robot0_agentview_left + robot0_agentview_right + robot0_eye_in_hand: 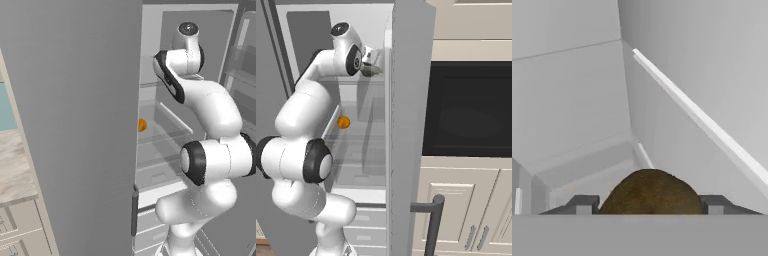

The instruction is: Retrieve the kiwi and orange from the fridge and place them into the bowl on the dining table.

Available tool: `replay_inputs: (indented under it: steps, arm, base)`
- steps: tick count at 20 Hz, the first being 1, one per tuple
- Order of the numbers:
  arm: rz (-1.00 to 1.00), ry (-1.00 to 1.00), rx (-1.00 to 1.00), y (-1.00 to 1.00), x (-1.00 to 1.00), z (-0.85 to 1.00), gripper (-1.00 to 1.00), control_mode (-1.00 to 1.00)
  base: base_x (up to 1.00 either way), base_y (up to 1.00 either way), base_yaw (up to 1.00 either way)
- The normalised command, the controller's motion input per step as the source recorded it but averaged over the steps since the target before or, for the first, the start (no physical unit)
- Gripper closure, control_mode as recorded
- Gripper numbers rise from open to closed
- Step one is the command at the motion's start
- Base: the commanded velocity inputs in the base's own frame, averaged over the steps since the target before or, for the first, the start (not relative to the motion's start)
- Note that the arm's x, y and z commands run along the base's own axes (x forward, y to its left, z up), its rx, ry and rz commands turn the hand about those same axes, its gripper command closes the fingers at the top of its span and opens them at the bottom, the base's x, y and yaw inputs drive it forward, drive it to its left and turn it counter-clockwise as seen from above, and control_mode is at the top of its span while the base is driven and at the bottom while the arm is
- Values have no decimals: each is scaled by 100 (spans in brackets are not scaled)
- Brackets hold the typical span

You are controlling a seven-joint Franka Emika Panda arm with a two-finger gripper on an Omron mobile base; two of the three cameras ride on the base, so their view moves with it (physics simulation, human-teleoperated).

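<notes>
Inside the open grey two-door fridge (70, 125), the claw (647, 202) sits closed around the dark brown roundish kiwi (651, 192), a finger (582, 204) at each side. The small bright orange (343, 122) rests on a glass shelf lower down.

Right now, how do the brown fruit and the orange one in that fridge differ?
The kiwi is dull brown and sits between the claw fingers, while the orange is bright and lies free on a glass shelf lower down. The kiwi is up at the claw's height, the orange well below it. Both are small, roundish and inside the fridge.
</notes>
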Motion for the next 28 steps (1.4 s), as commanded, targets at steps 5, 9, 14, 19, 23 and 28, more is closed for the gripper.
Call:
replay_inputs:
  steps: [5, 9, 14, 19, 23, 28]
  arm:
    - [5, -5, 0, 31, -100, -46, 100, -100]
    - [5, -22, 0, 13, -100, -18, 100, -100]
    - [6, -21, 0, 7, -100, -17, 100, -100]
    - [5, -11, 0, 4, -100, -8, 100, -100]
    - [4, -5, 0, 1, -100, -2, 100, -100]
    - [5, -1, 0, 1, -100, -3, 100, -100]
  base:
    - [0, 0, 0]
    - [0, 0, 0]
    - [0, 0, 0]
    - [0, 0, 0]
    - [0, 0, 0]
    - [0, 0, 0]
